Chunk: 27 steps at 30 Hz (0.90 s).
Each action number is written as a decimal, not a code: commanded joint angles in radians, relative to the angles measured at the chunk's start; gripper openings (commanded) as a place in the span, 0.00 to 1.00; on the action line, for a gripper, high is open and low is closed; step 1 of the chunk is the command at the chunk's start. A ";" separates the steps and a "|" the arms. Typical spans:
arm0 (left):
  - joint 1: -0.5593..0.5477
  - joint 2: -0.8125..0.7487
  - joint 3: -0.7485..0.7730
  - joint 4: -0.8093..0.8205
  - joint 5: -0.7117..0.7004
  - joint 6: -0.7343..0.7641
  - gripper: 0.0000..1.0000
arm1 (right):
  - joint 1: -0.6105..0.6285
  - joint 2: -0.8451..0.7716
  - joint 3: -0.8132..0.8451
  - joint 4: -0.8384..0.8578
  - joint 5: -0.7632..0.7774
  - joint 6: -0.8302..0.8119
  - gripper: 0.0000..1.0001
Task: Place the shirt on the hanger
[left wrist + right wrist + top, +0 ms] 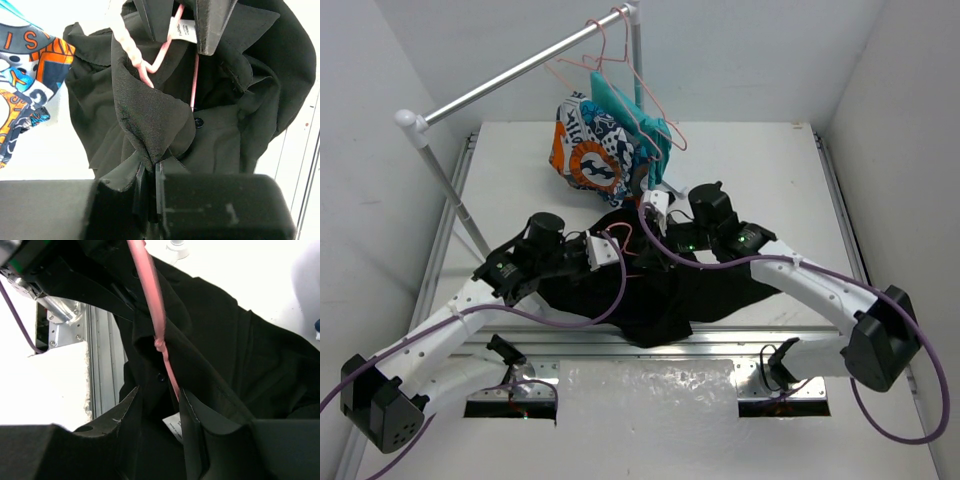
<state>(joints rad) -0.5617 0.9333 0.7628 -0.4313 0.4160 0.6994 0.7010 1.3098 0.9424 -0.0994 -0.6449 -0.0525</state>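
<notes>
Shirt (660,295): 1 pc., soft matte black fabric, crumpled at bench (770,170) centre, toward near edge. Hanger (150,295): thin salmon-pink wire w/ twisted neck, runs into the neck opening by white label (182,30). Left claw (151,170): clamped on a pointed fabric fold. Right claw (159,391): fingers apart, wire betw. them; grip cannot be told.

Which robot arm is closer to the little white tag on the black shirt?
Right. The right end effector straddles the hanger, with the tag right by it. The left end effector pinches a fold of the shirt farther from the tag.
</notes>
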 commanded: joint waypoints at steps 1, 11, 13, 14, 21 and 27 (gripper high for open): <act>-0.001 -0.019 0.029 0.075 0.053 0.003 0.00 | -0.003 0.029 0.050 0.036 -0.065 -0.014 0.36; 0.002 -0.025 0.026 0.048 0.087 0.038 0.00 | -0.003 0.011 0.010 0.069 -0.006 -0.047 0.42; 0.002 -0.027 0.023 0.045 0.093 0.046 0.00 | -0.005 0.000 0.019 0.050 -0.004 -0.058 0.39; 0.002 -0.027 0.023 0.052 0.093 0.037 0.00 | -0.005 -0.001 0.025 0.047 -0.015 -0.060 0.37; 0.002 -0.025 0.050 0.059 0.142 0.003 0.00 | -0.003 0.025 0.006 0.062 -0.073 -0.058 0.00; 0.002 -0.014 0.087 0.049 0.191 -0.012 0.00 | -0.005 0.005 -0.007 0.092 -0.108 -0.047 0.15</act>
<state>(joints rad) -0.5610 0.9333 0.7788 -0.4564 0.5125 0.7021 0.6960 1.3399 0.9314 -0.0780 -0.7162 -0.0948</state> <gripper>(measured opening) 0.042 0.138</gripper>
